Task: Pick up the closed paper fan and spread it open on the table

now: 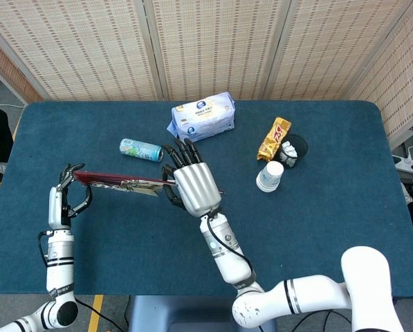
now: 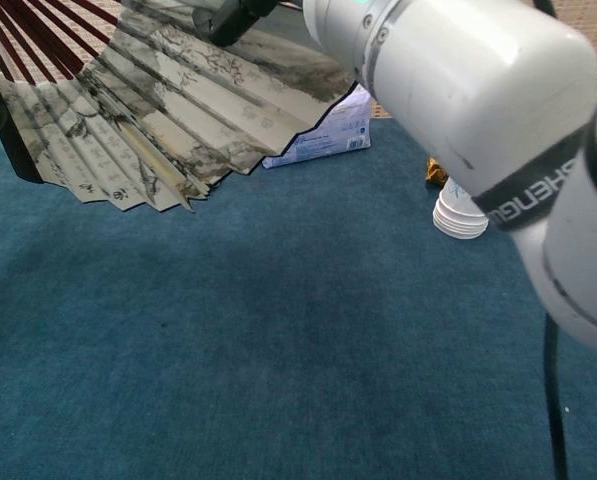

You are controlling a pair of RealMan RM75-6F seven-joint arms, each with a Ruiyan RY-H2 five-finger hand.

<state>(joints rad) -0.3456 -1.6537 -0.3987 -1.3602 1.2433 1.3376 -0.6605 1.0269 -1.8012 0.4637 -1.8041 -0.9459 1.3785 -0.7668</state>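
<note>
The paper fan (image 1: 120,182) hangs above the table (image 1: 317,207), half spread, long axis left-right between both robot hands. The left robot hand (image 1: 66,190) pinches one outer rib; the right robot hand (image 1: 191,185) grips the opposite outer rib.

left side: the paper fan (image 1: 120,182) stretches across the middle-left of the frame between the left hand (image 1: 66,196) and right hand (image 1: 191,184), so that strip is blocked

just above it: small can (image 1: 140,149) lying right by the right hand's fingertips, tight squeeze there

top center: tissue pack (image 1: 202,117) near the table's (image 1: 344,207) far edge

upper right: snack bar (image 1: 273,138), black cup (image 1: 294,147) and white paper cups (image 1: 269,176) all clustered close together

free room: whole right side and the bottom strip of blue cloth, plenty of space to pass
</note>
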